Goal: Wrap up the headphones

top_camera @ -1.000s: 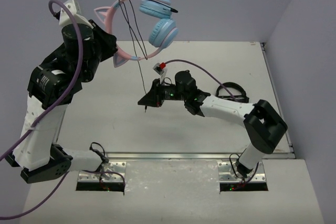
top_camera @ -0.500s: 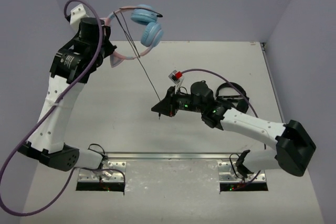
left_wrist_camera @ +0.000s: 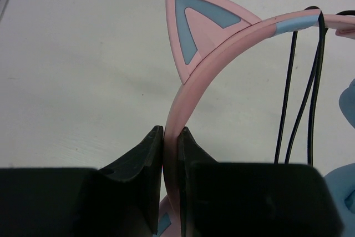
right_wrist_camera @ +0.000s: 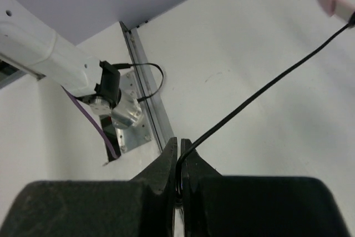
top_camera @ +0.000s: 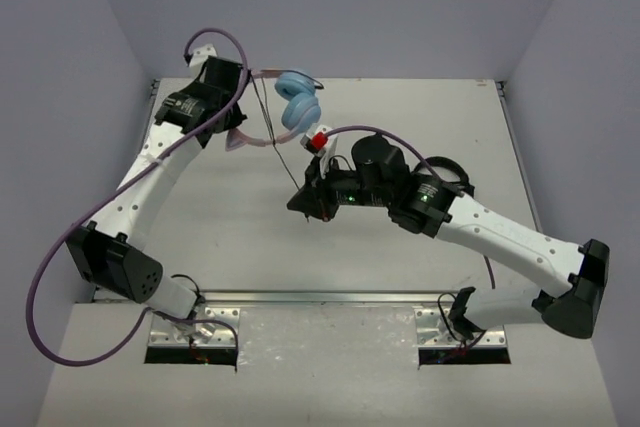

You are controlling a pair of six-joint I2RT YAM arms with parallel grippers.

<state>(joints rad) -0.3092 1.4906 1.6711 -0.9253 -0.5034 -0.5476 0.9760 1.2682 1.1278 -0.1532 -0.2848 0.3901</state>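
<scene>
The headphones [top_camera: 298, 107] hang above the far side of the table, light-blue ear cups to the right and pink headband [left_wrist_camera: 222, 43] with a cat ear [left_wrist_camera: 194, 31] to the left. My left gripper [left_wrist_camera: 171, 134] is shut on the headband just below that ear. The thin black cord [top_camera: 280, 147] loops over the band [left_wrist_camera: 299, 92] and runs taut down to my right gripper [top_camera: 302, 202]. In the right wrist view the right gripper [right_wrist_camera: 178, 142] is shut on the cord [right_wrist_camera: 266, 87], which bends in between the fingertips.
All-black headphones [top_camera: 445, 172] lie on the table behind the right forearm. The metal rail [top_camera: 320, 297] marks the near edge, with the arm bases below it. Purple walls close off the back and both sides.
The left arm has carried the headphones down and to the right, towards the back middle of the table. The right gripper shifted right and slightly up with the cord, and its jaws stayed fully closed.
</scene>
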